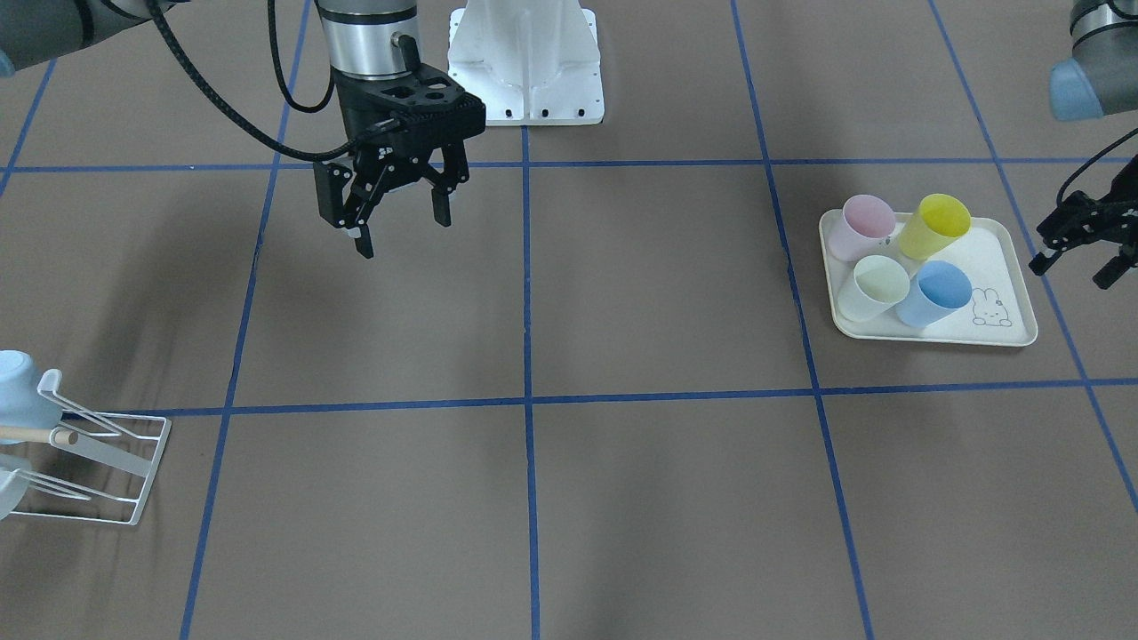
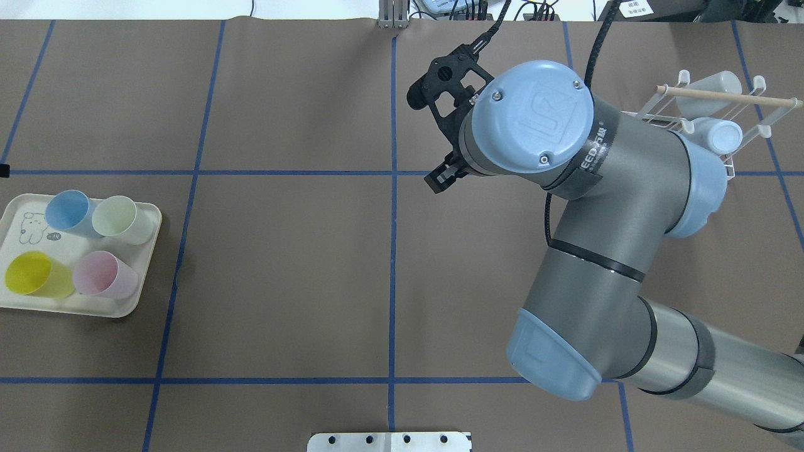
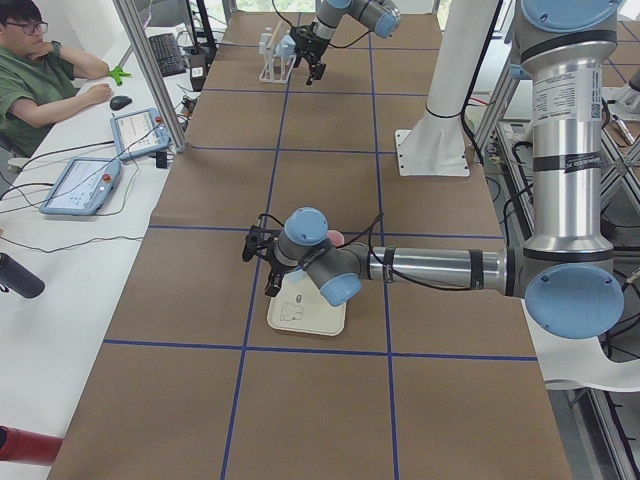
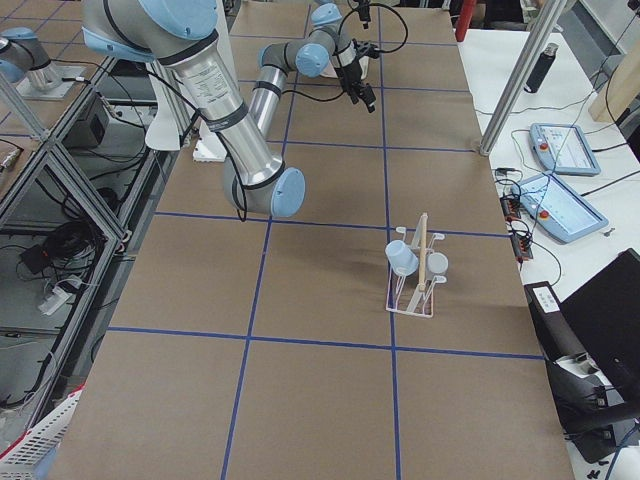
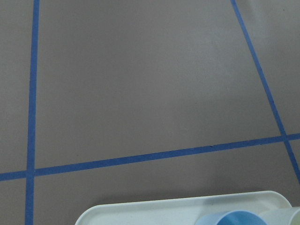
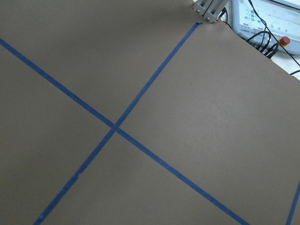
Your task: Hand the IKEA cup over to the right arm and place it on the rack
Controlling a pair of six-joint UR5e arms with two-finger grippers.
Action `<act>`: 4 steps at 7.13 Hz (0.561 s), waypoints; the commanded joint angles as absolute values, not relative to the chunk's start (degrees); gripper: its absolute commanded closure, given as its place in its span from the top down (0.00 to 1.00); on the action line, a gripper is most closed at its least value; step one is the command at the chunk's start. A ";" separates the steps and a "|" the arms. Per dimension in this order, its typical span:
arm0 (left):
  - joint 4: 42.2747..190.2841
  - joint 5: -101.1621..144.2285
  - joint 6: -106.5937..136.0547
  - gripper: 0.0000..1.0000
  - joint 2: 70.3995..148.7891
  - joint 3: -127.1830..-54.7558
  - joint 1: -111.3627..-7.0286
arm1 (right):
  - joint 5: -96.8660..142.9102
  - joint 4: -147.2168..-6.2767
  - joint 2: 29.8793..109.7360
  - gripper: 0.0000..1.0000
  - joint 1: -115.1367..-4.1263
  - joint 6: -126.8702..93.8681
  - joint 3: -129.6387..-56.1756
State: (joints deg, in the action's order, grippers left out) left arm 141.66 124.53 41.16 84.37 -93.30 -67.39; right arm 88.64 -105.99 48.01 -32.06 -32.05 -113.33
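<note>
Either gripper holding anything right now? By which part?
Nothing held. The right gripper is open and empty above the table; the left gripper is open and empty beside the tray.

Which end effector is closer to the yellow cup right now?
Left. The left end effector hovers just beside the tray holding the yellow cup; the right end effector is far off, across the table's middle line.

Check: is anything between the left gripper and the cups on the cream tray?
Nothing visible. The left gripper hangs beside the cream rabbit-printed tray, with only bare brown table and the tray's empty end between it and the yellow plastic cup and blue plastic cup.
</note>
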 commanded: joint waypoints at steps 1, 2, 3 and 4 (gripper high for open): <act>141.59 120.69 45.51 1.00 84.72 -93.34 -62.25 | 91.21 -106.26 46.41 0.99 -31.73 -34.62 -112.85; 141.77 119.46 47.27 1.00 84.81 -93.43 -60.05 | 91.93 -106.35 46.23 0.99 -31.82 -35.59 -112.76; 141.77 118.92 47.28 0.98 84.81 -93.43 -59.51 | 91.93 -106.17 46.23 0.99 -31.82 -35.86 -112.50; 141.77 118.92 47.20 0.77 84.73 -93.43 -58.89 | 91.85 -106.08 46.32 0.99 -31.82 -35.86 -112.50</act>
